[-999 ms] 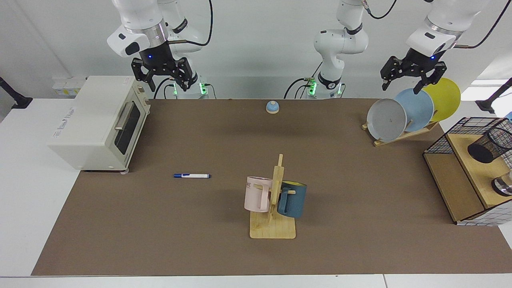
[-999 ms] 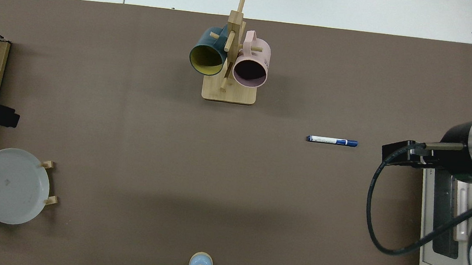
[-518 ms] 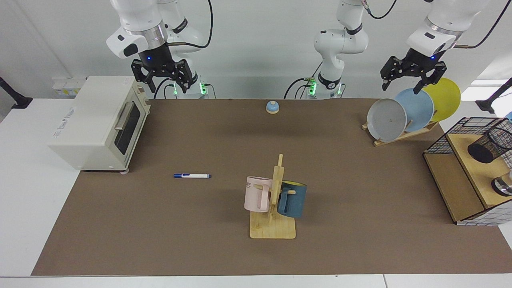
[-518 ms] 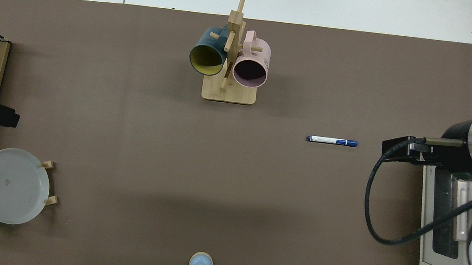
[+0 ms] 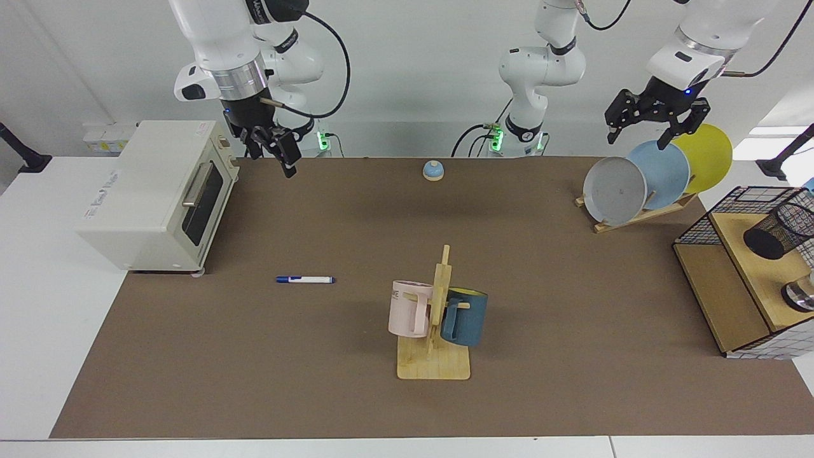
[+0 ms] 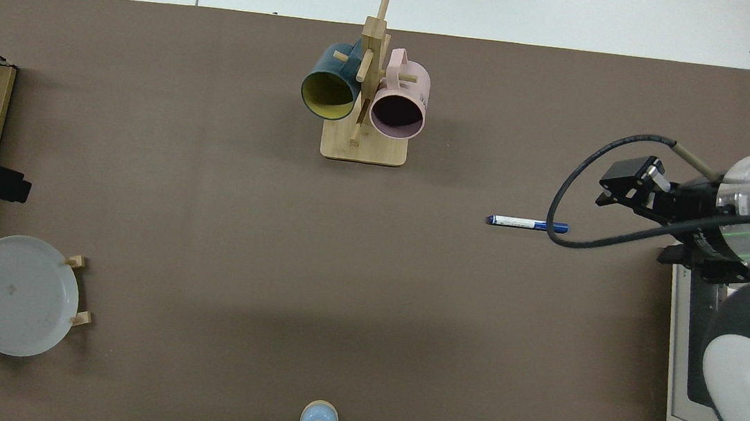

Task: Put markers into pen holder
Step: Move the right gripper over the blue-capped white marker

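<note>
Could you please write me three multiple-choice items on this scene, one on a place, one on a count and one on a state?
1. Where is the marker?
A. Inside the pen holder
B. Flat on the brown mat
C. On top of the toaster oven

2. How many mugs hang on the wooden mug tree?
A. Two
B. Three
C. Four

3. What is the right end effector holding?
A. The marker
B. A plate
C. Nothing

Answers:
1. B: the marker lies on the mat between the toaster oven and the mug tree, far from the pen holder.
2. A: one pink mug and one blue mug.
3. C: it hangs empty above the mat beside the toaster oven; the left end effector waits open over the plates.
</note>
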